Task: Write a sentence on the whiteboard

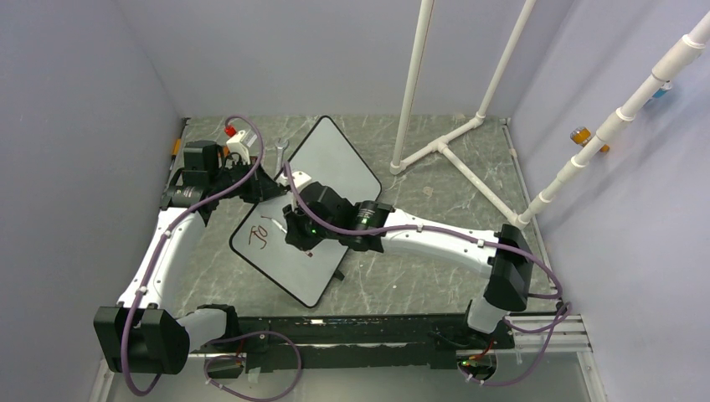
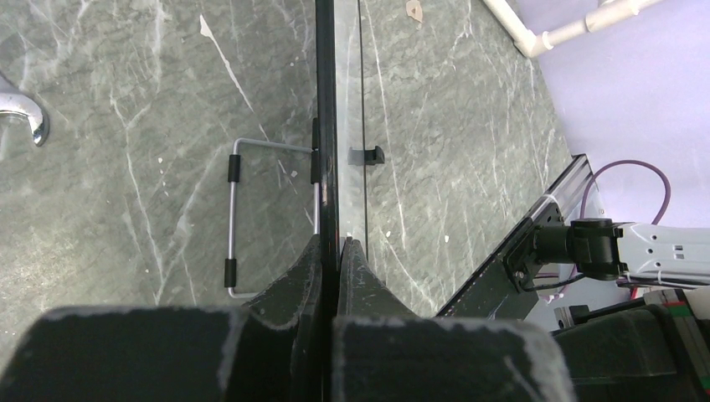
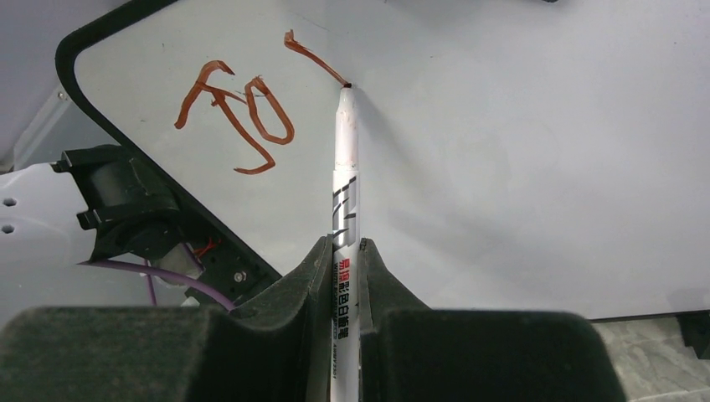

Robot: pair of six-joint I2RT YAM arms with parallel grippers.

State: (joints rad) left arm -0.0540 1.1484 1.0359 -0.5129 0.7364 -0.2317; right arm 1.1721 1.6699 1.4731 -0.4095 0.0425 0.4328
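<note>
White pipe frame (image 1: 444,146) beside whiteboard (image 1: 335,159); left claw (image 2: 337,243) tight on its rim, right claw (image 3: 343,243) tight around marker (image 3: 345,167).

The left pincer (image 2: 337,251) is clamped on the thin dark rim of the whiteboard (image 2: 325,92), seen edge-on and running straight up the middle of the view over the green marbled bench (image 2: 452,126). On the view's left a bent wire stand (image 2: 232,169) with black sleeves meets the rim, and a chrome wrench head (image 2: 21,113) lies at the far edge. On the other side sit a small black foot (image 2: 367,155) and, at the top, a white pipe (image 2: 536,33).
</note>
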